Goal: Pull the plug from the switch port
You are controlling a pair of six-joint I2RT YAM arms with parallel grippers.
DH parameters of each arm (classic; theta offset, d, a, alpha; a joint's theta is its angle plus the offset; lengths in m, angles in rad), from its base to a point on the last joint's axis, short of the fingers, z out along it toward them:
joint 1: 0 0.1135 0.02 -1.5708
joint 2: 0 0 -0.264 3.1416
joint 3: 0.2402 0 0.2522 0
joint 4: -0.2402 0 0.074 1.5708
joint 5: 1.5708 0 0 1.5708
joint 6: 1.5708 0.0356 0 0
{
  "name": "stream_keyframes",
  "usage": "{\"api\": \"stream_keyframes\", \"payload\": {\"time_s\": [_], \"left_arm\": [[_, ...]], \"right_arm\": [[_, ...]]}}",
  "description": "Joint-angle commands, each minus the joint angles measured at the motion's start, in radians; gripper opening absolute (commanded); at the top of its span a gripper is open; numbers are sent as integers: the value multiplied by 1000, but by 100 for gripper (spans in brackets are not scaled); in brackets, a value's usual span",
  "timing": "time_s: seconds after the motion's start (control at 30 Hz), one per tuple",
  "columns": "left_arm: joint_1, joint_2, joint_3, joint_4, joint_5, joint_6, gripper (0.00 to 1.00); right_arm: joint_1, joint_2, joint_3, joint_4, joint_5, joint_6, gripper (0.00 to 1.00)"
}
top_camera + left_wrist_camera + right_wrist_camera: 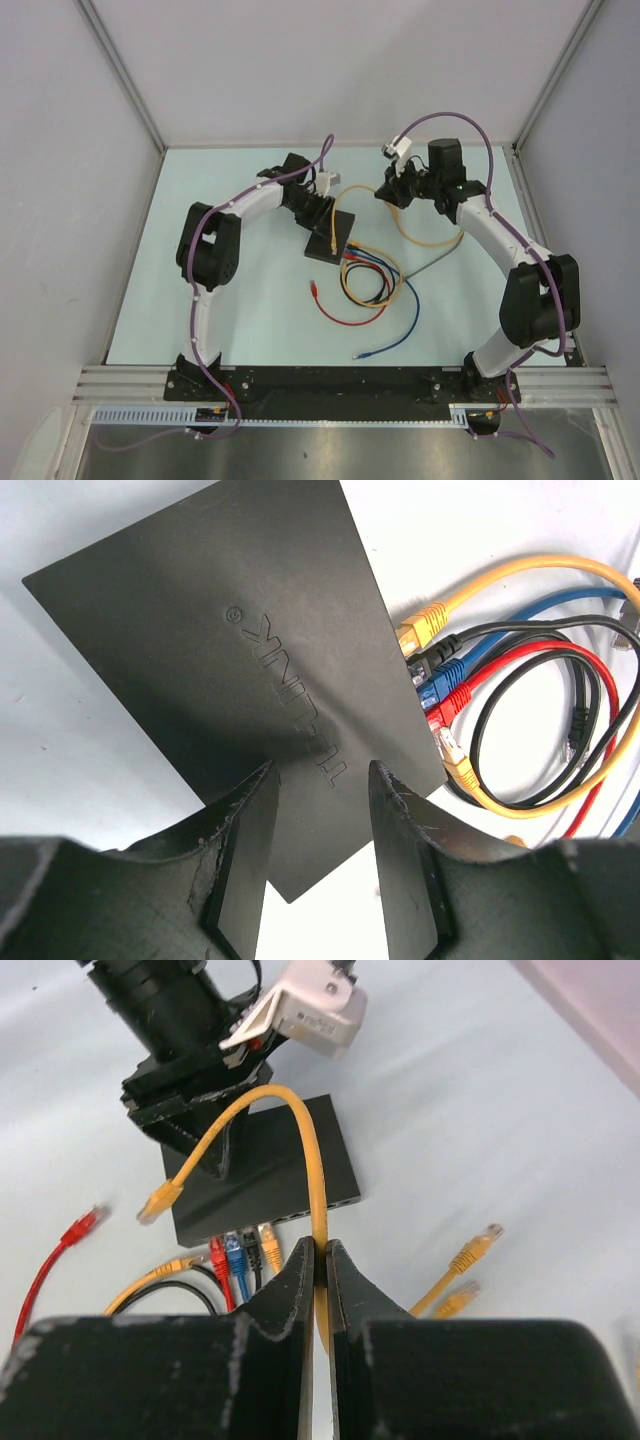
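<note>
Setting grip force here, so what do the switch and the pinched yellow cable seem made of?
The switch looks like matte black moulded plastic, given its dull sheen and embossed lettering. The yellow cable seems to have a smooth flexible plastic or rubber jacket: it arches freely.

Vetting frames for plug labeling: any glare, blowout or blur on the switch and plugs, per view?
Left wrist: switch sharp, matte, no glare, embossed logo readable; table blown out white. Right wrist: switch evenly lit, plugs slightly soft, fingers dark. Top external: flat lighting, faint shadows, plugs too small to separate.
</note>
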Motion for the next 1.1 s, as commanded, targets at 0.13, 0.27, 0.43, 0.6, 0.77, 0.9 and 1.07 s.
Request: {"api": "stream_keyframes", "payload": {"time_s": [0.13,0.27,0.43,0.6,0.77,0.9,1.07], "left_arm": [[-7,41,-12,-24,-38,-5,49],[-7,36,-15,-27,-37,-8,49],[-7,33,-22,-26,-34,-11,49],[-7,35,-22,-26,-31,-14,49],[-7,32,-23,-29,-32,-16,50],[-7,29,-28,-27,-35,-14,50],[-7,25,-32,-26,-40,-11,50]], "right_arm": [[-124,-17,40,205,168,253,0],[-174,14,60,213,387,307,0],[-227,44,76,156,507,321,0],[-246,87,77,72,630,317,0],[-272,113,47,71,425,315,0],[-272,139,43,48,390,291,0],[-270,162,32,48,400,288,4]]}}
